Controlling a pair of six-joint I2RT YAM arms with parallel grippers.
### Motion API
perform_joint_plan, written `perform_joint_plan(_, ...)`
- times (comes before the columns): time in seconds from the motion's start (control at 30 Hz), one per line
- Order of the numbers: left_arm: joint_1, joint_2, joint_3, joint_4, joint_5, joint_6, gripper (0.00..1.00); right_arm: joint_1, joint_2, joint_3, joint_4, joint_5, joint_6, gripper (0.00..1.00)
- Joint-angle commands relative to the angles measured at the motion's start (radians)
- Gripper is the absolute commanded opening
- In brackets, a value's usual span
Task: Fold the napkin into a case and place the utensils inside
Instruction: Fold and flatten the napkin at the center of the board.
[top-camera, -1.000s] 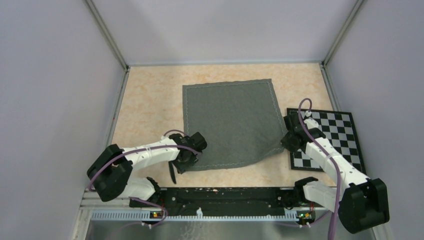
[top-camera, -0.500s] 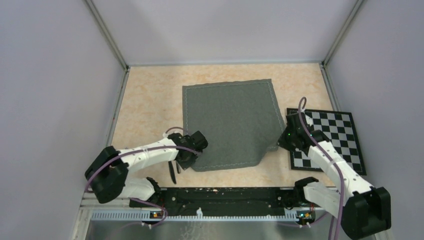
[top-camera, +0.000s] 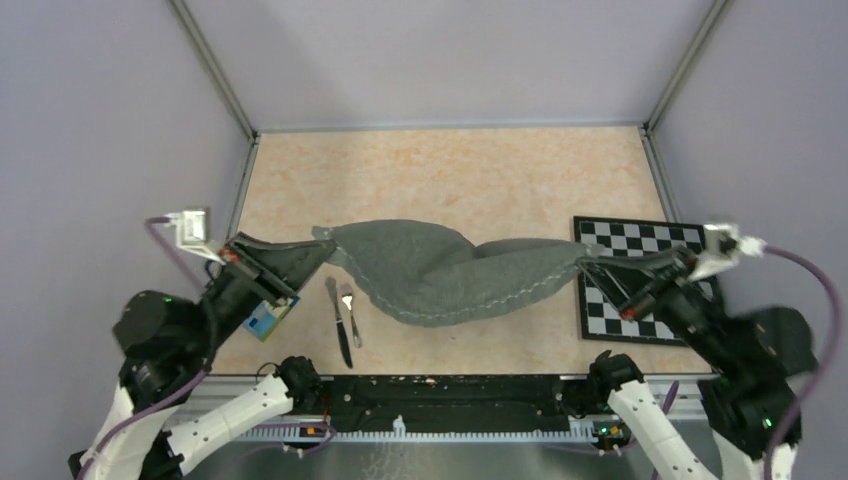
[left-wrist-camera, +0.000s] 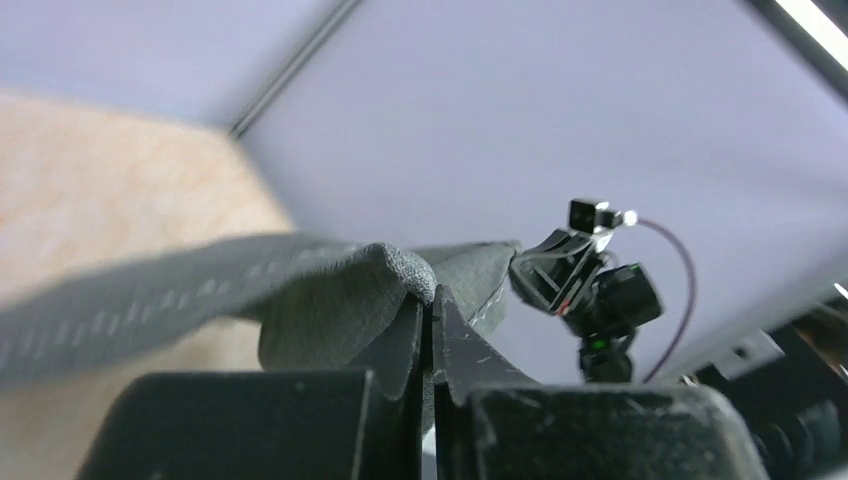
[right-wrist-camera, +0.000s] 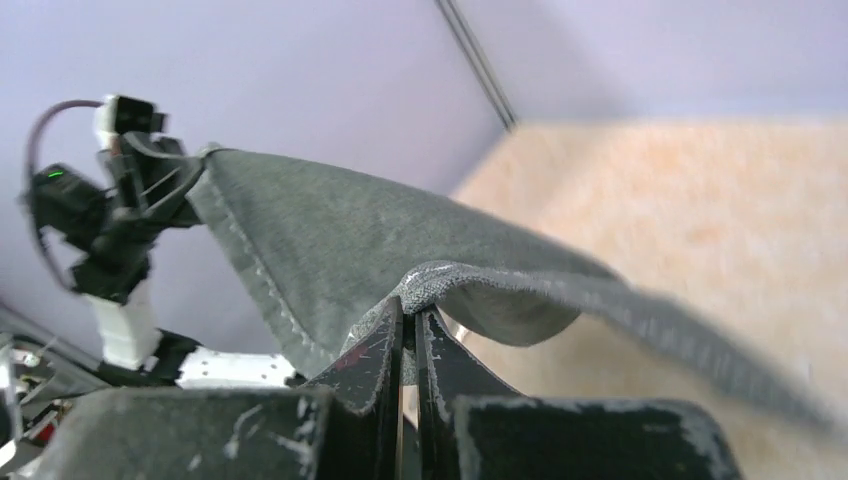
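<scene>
The dark grey napkin (top-camera: 440, 270) hangs in the air, stretched and sagging between my two grippers. My left gripper (top-camera: 322, 250) is shut on its left corner; in the left wrist view the cloth (left-wrist-camera: 300, 290) is pinched at the left gripper's (left-wrist-camera: 431, 297) tips. My right gripper (top-camera: 590, 264) is shut on the right corner, and the right wrist view shows the napkin's hem (right-wrist-camera: 400, 240) bunched over the right gripper's (right-wrist-camera: 410, 308) closed tips. The utensils lie on the table under the left end: a knife (top-camera: 338, 320) with a shorter fork (top-camera: 351, 315) beside it.
A black-and-white checkered board (top-camera: 660, 295) lies at the table's right edge, under the right gripper. Lilac walls close in the left, right and far sides. The arms' black base rail (top-camera: 450, 395) runs along the near edge.
The left gripper closed on the napkin's near-left corner. Both arms then rose and pulled apart, lifting the napkin off the table. Knife and fork now show where the left arm was.
</scene>
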Motion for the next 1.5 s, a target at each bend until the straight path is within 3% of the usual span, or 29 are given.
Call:
perform_joint_plan(0.0, 0.000, 0.086, 0.160, 0.122, 0.224, 0.216, 0.00, -0.004, -0.093, 0.121, 0.102, -0.028, 0.029, 0.00)
perform_joint_plan(0.13, 0.002, 0.164, 0.221, 0.098, 0.136, 0.288, 0.00, -0.004, -0.091, 0.150, 0.113, 0.171, 0.019, 0.00)
perform_joint_plan(0.2, 0.002, 0.210, 0.211, 0.117, -0.022, 0.342, 0.00, -0.003, -0.025, 0.141, 0.069, 0.306, 0.008, 0.00)
perform_joint_plan(0.37, 0.004, 0.452, 0.205, 0.164, -0.409, 0.511, 0.00, -0.003, 0.274, 0.107, 0.089, 0.519, -0.073, 0.00)
perform_joint_plan(0.43, 0.047, 0.597, 0.245, 0.163, -0.488, 0.551, 0.00, -0.004, 0.417, 0.114, 0.126, 0.561, -0.118, 0.00)
perform_joint_plan(0.6, 0.469, 0.923, 0.257, 0.246, -0.119, 0.437, 0.00, -0.026, 0.738, 0.079, 0.353, 0.608, -0.218, 0.00)
perform_joint_plan(0.83, 0.711, 1.341, 0.274, 0.559, 0.263, 0.330, 0.00, -0.145, 1.198, 0.128, 0.683, 0.438, -0.216, 0.00)
perform_joint_plan(0.97, 0.793, 1.573, 0.394, 0.645, 0.509, 0.279, 0.00, -0.195, 1.491, 0.334, 0.675, 0.274, -0.216, 0.00)
perform_joint_plan(1.1, 0.842, 1.695, 0.451, 0.722, 0.657, 0.229, 0.00, -0.222, 1.679, 0.497, 0.628, 0.119, -0.224, 0.00)
perform_joint_plan(1.3, 0.850, 1.697, 0.447, 0.710, 0.686, 0.238, 0.00, -0.248, 1.724, 0.565, 0.569, 0.138, -0.248, 0.00)
perform_joint_plan(1.47, 0.850, 1.679, 0.402, 0.729, 0.702, 0.193, 0.00, -0.310, 1.797, 0.726, 0.503, 0.119, -0.263, 0.00)
